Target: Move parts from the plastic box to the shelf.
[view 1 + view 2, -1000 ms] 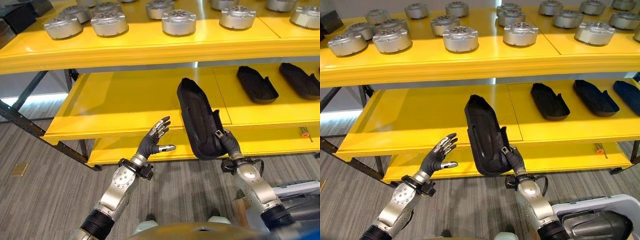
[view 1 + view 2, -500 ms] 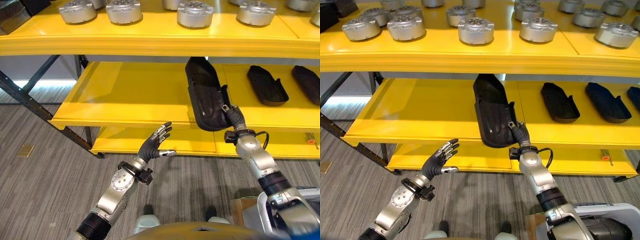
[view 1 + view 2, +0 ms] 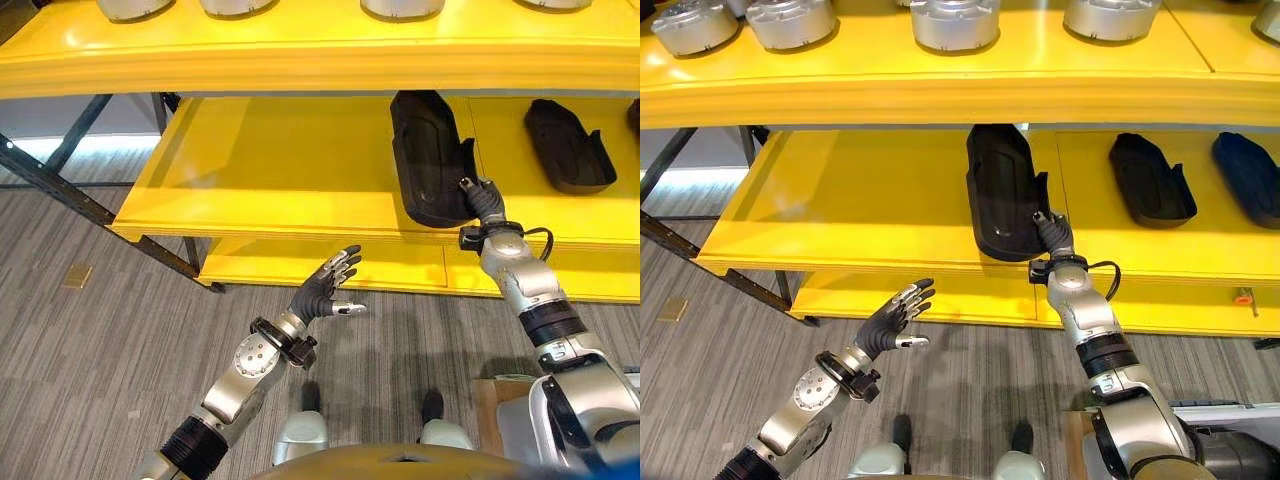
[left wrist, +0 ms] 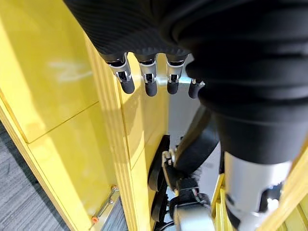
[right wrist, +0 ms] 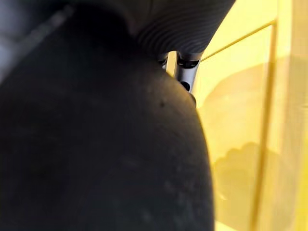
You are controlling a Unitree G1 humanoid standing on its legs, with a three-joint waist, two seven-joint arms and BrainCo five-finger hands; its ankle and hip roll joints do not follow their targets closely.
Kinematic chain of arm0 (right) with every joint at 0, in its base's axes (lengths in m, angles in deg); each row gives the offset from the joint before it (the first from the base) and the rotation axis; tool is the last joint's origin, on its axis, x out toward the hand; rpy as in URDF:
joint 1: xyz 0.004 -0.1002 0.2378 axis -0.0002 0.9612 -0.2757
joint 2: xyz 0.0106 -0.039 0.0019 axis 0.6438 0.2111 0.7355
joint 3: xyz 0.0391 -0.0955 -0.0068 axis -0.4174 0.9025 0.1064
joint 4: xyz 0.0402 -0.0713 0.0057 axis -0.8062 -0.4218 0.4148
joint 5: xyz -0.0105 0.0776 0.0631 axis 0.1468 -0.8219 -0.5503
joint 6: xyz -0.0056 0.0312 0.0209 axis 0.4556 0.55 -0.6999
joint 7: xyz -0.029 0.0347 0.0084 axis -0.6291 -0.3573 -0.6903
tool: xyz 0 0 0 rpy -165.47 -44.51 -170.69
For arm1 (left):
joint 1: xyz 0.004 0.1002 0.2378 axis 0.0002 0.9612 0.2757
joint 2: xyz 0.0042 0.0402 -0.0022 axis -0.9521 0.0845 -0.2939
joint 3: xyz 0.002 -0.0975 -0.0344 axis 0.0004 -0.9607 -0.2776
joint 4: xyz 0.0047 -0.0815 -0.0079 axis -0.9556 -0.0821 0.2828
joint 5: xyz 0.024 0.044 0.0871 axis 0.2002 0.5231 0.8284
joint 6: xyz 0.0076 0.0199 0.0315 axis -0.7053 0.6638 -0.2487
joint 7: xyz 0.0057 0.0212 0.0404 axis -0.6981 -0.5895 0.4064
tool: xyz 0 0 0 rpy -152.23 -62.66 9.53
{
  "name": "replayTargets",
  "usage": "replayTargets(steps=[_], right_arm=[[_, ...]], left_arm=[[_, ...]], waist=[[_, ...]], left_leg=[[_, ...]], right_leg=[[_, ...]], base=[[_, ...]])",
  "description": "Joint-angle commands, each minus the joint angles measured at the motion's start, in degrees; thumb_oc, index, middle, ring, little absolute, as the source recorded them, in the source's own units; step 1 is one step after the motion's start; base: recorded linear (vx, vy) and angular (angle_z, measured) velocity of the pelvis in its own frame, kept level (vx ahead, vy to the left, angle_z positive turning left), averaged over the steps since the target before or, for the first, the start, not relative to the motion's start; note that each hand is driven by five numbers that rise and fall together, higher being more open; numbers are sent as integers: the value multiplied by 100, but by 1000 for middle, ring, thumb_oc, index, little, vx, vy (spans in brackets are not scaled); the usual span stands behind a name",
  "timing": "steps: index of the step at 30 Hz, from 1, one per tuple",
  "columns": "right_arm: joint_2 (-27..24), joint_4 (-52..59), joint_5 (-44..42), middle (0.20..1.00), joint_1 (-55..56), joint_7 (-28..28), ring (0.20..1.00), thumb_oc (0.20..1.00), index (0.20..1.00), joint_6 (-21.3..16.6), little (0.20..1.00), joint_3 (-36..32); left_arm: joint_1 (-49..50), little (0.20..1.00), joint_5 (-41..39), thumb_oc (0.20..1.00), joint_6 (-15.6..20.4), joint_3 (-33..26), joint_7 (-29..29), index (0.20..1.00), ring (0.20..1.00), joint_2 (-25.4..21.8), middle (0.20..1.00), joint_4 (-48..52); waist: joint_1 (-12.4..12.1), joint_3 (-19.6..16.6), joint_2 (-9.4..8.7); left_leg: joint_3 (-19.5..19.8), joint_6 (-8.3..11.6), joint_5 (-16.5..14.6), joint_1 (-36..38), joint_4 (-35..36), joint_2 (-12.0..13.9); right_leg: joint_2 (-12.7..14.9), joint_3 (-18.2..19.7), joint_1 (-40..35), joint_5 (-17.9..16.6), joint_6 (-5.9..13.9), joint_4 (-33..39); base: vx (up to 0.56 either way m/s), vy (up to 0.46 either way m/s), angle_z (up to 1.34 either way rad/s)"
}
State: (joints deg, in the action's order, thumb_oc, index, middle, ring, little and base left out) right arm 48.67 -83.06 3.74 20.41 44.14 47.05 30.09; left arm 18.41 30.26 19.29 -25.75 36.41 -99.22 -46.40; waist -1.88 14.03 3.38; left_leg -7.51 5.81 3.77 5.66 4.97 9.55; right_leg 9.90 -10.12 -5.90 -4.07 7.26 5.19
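A long black shell-shaped part (image 3: 428,155) rests on the middle yellow shelf (image 3: 270,175), its near end at the shelf's front edge. My right hand (image 3: 482,198) is shut on that near end, fingers curled round the rim; in the right wrist view the black part (image 5: 96,144) lies close against the hand. My left hand (image 3: 326,290) hovers open in front of the shelves, below the middle shelf's edge and left of the part, holding nothing; its straight fingers (image 4: 147,79) point along the yellow shelf.
Further black parts (image 3: 568,145) lie to the right on the same shelf. Round silver metal parts (image 3: 954,22) line the top shelf (image 3: 940,85). A lower yellow shelf (image 3: 300,272) sits beneath. A dark diagonal frame brace (image 3: 60,185) stands at the left over grey floor.
My right hand has carried the black part forward onto the middle shelf. The camera has shifted closer and lower. The left hand stays open, roughly in place.
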Motion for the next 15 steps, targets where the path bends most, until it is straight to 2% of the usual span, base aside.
replayTargets(steps=[1, 7, 15], right_arm=[[10, 552, -75, 200, -298, -52, 200, 200, 200, -669, 200, -61], [170, 821, -317, 200, -69, 51, 200, 200, 200, -874, 200, 18], [297, 832, -469, 200, 49, -80, 200, 200, 200, -1153, 200, -56]], left_arm=[[29, 1000, -160, 1000, 460, 46, -29, 1000, 1000, 27, 1000, 367], [92, 1000, -134, 1000, 501, 40, 42, 1000, 1000, 65, 1000, 255], [186, 1000, -158, 1000, 566, 39, 87, 1000, 1000, 111, 1000, 211]], waist=[[25, -267, -155], [57, -337, -178], [67, -366, -164]], left_leg=[[93, -214, 174, -135, -267, -64], [50, -215, 142, -39, -236, -49], [13, -207, 132, 13, -176, -41]], right_leg=[[-15, -10, 127, 488, -374, -1041], [-41, 26, 51, 486, -367, -980], [-50, 48, 14, 455, -338, -891]], base=[[39, -13, 1], [7, -19, -5], [0, 1, -1]])
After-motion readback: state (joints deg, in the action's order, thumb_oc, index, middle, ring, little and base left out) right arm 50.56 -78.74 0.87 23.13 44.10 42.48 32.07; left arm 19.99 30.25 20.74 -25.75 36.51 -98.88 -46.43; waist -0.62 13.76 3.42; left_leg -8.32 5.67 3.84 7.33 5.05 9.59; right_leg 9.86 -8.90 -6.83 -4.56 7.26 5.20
